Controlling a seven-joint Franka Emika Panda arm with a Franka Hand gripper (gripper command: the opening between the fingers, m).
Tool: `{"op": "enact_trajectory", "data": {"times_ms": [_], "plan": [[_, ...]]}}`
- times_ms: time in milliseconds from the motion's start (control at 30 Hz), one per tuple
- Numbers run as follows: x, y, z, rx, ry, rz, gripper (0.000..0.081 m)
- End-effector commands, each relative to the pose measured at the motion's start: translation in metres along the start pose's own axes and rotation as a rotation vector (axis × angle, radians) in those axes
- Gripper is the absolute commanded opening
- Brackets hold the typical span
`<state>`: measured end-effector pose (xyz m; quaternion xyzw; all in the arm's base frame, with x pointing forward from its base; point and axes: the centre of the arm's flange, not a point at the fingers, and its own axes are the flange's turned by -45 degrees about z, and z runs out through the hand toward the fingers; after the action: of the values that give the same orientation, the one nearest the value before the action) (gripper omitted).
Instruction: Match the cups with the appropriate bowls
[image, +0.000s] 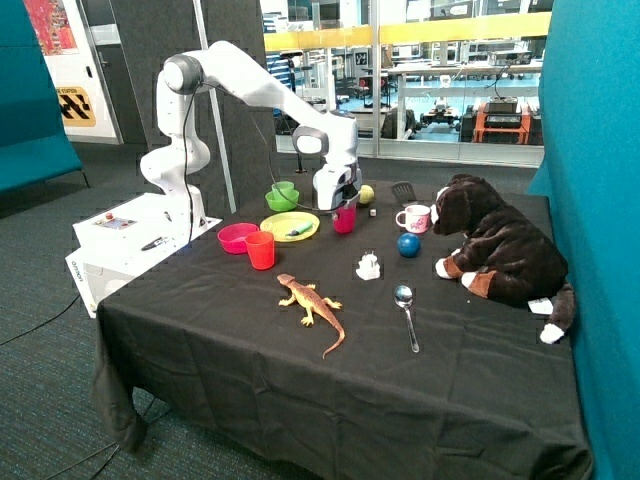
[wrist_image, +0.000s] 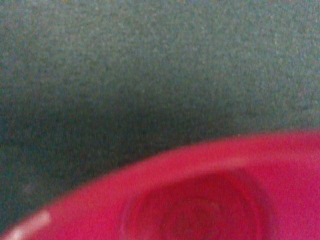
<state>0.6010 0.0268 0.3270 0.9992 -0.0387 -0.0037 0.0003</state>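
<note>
Gripper (image: 343, 200) down on the magenta cup (image: 344, 218), right at its rim; can't tell whether the fingers are clamped on it or apart.

Left to right in the outside view: pink bowl (image: 237, 238) sits well off to the side of the gripper, red cup (image: 261, 250) touching or just beside it. Green cup (image: 285, 189) stands inside the green bowl (image: 281, 201), near the gripper on the robot-base side. Yellow-green plate (image: 290, 227) lies just beside the magenta cup, with a small item on it. Magenta cup stands on the black cloth (image: 240, 340), directly under the gripper. Wrist view shows only the magenta cup's open mouth (wrist_image: 200, 195) up close, with cloth behind. Count: 3 cups (green, red, magenta), 2 bowls (green, pink), 1 plate.
</note>
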Motion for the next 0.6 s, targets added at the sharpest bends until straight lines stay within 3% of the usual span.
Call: {"op": "enact_trajectory", "data": {"times_ms": [0, 567], "plan": [[-0.0078, 0.0020, 0.0038, 0.0010, 0.0074, 0.011, 0.0018], [-0.0127, 0.0113, 0.0044, 0.0009, 0.0074, -0.001, 0.0000]]}}
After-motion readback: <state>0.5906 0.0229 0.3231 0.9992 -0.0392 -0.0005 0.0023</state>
